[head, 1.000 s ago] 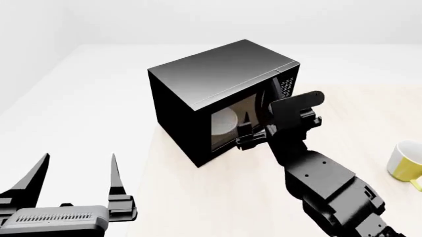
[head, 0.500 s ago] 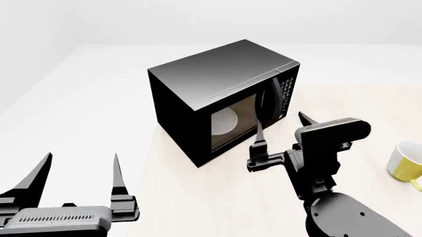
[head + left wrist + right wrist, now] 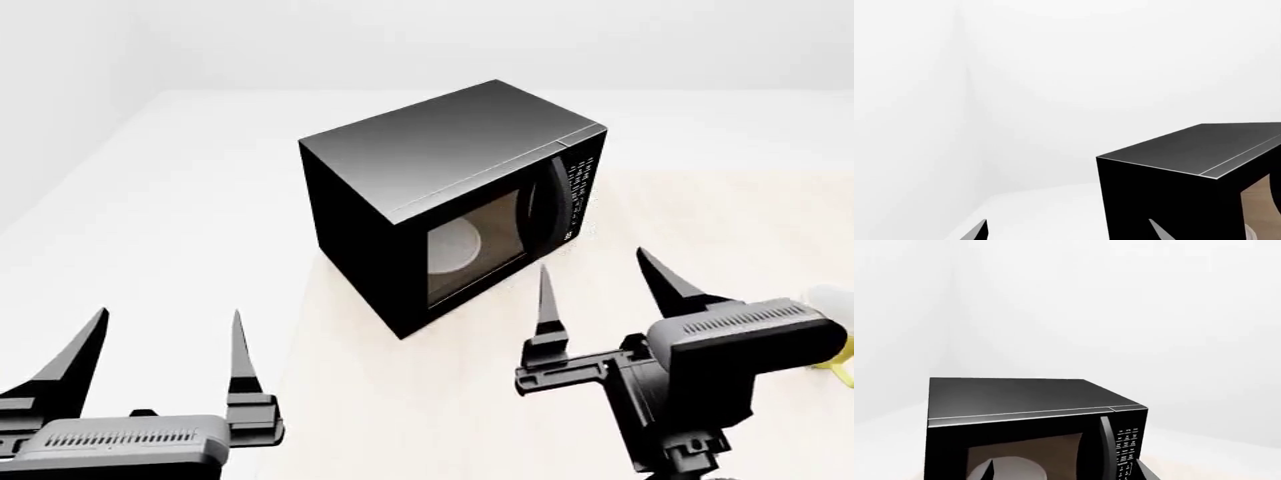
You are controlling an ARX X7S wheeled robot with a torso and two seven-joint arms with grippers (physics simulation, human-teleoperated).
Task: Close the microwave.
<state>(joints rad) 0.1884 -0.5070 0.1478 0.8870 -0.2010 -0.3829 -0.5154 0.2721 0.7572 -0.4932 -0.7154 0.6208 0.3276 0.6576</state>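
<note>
Bright, even, diffuse light; renders are sharp, shadows barely visible, with soft sheen on the microwave [image 3: 441, 150] top.

Microwave [image 3: 447, 190] on table [image 3: 400, 400], mug [image 3: 834, 345] apparently right.

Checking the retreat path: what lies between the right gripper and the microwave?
Nothing: in the head view only bare table separates the right gripper from the microwave.
</note>
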